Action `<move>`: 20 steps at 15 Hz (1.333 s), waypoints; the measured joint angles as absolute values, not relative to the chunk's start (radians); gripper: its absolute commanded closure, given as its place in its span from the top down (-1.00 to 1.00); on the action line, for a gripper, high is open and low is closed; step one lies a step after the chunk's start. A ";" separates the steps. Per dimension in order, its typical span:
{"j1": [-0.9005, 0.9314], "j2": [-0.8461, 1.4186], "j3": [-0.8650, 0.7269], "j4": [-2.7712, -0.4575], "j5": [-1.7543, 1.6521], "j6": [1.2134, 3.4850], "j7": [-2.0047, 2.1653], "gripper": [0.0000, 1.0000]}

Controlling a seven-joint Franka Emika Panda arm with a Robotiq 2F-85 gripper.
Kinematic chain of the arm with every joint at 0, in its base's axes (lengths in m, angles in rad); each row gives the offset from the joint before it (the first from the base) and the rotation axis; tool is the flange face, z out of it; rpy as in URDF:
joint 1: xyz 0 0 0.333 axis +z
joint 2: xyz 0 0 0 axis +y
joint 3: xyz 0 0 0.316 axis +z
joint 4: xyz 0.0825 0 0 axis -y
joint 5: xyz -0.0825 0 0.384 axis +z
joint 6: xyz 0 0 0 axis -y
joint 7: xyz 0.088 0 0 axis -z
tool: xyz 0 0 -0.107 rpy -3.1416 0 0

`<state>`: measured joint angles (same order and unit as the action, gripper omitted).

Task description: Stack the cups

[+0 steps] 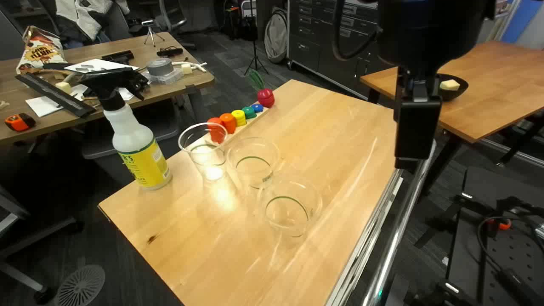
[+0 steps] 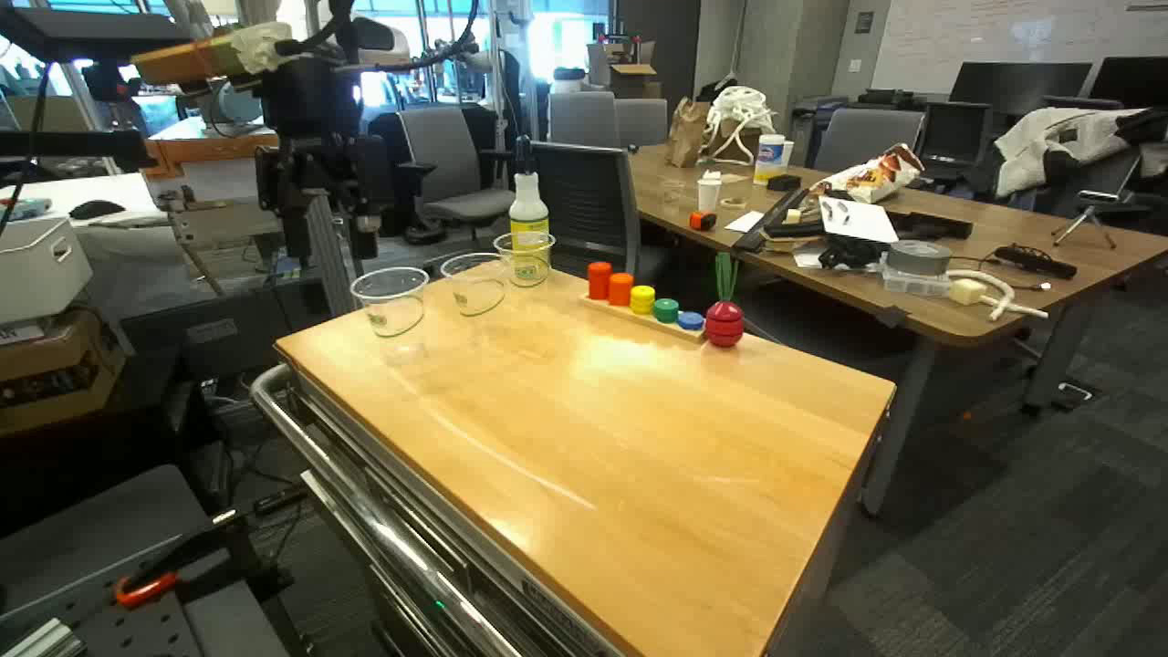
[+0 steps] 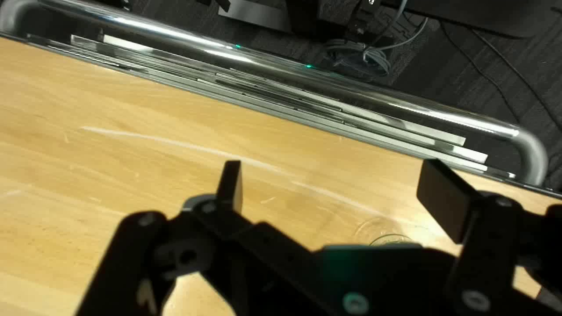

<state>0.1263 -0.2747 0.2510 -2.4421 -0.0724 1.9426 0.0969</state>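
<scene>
Three clear, green-ringed cups [image 1: 290, 207] stand upright in a loose row on the wooden tabletop [image 1: 331, 127].

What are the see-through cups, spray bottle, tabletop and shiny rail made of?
The cups: probably thin, clear plastic; you can see right through them. The spray bottle: likely plastic, with a cloudy white body. The tabletop: looks like varnished wood, with grain and shiny glare. The rail: likely polished metal, with bright mirror-like streaks.

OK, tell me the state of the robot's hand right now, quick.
Hand: open, jaws wide apart in the wrist view, holding nothing.
</scene>
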 measured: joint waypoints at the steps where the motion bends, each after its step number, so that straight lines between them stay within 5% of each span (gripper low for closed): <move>1: 0.126 -0.275 0.251 -2.440 -0.072 1.943 0.097 1.00; 13: 0.125 -0.261 0.225 -2.413 -0.076 1.943 0.097 1.00; 20: 0.097 -0.091 0.131 -2.168 -0.092 1.948 0.070 1.00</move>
